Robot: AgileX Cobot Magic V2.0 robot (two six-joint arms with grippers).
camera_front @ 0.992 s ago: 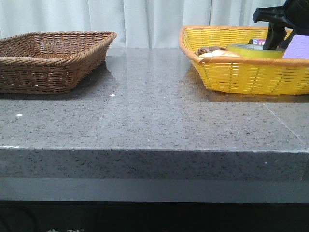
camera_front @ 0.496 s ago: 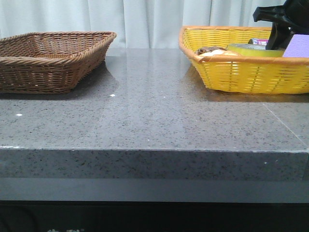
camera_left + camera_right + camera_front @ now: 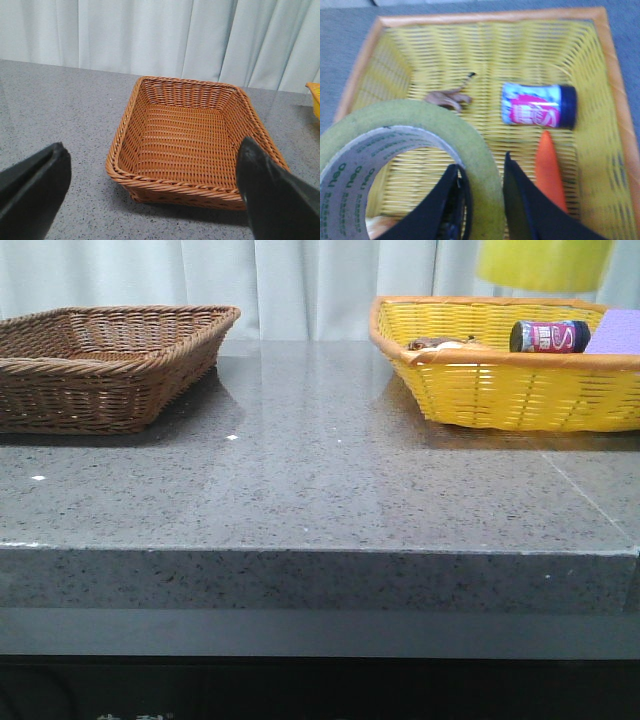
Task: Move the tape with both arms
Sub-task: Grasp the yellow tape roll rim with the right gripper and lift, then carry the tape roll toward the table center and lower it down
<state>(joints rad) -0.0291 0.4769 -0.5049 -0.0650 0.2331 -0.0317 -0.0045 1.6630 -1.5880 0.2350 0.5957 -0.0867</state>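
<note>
The tape (image 3: 545, 262) hangs as a blurred yellow roll at the top edge of the front view, above the yellow basket (image 3: 500, 390). In the right wrist view the tape (image 3: 415, 127) shows its white core with green lettering. My right gripper (image 3: 482, 172) is shut on the roll's wall, one finger inside the core and one outside. The arm itself does not show in the front view. In the left wrist view my left gripper (image 3: 152, 145) is open and empty above the table, facing the brown wicker basket (image 3: 195, 187).
The yellow basket (image 3: 367, 55) holds a pink-labelled can (image 3: 538, 105), an orange tapered object (image 3: 550, 170), a brown dried scrap (image 3: 449, 97) and a purple block (image 3: 615, 335). The brown basket (image 3: 110, 360) stands at the table's far left. Grey stone table (image 3: 320, 480) lies between the baskets.
The right gripper has lifted the tape up out of the yellow basket and has left the front view. The can behind the roll now shows.
</note>
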